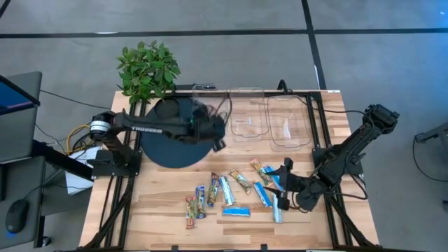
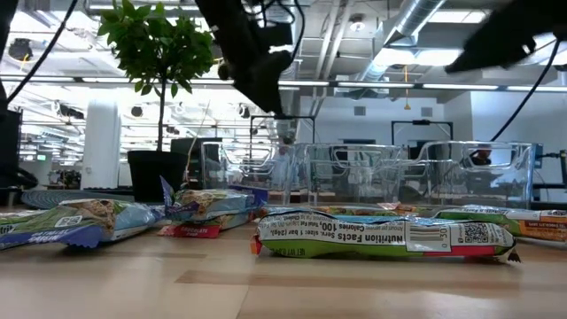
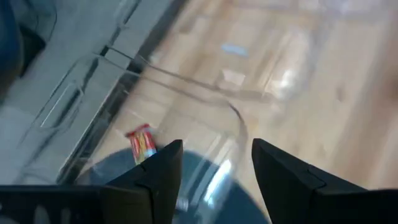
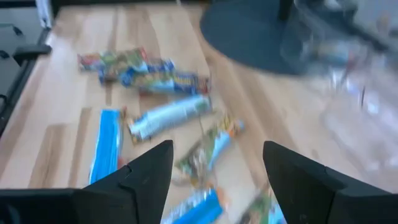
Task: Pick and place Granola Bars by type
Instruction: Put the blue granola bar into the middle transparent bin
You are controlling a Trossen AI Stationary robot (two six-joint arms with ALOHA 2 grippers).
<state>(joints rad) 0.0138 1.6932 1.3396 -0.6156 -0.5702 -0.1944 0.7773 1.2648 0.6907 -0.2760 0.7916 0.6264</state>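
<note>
Basically granola bars (image 1: 225,190) look light, crinkly, slick foil; grab mid-length across narrow width. Right gripper (image 1: 285,183) jaws apart over pile; left gripper (image 1: 218,143) jaws apart, empty, by tubs (image 1: 269,126).

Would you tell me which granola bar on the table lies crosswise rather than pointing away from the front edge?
The bright blue bar near the table's front edge; it lies flat and crosswise, while the other bars run roughly front to back.

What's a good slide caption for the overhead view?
Granola bars scattered on the wooden table, left gripper by the tubs, right gripper above the pile.
</note>
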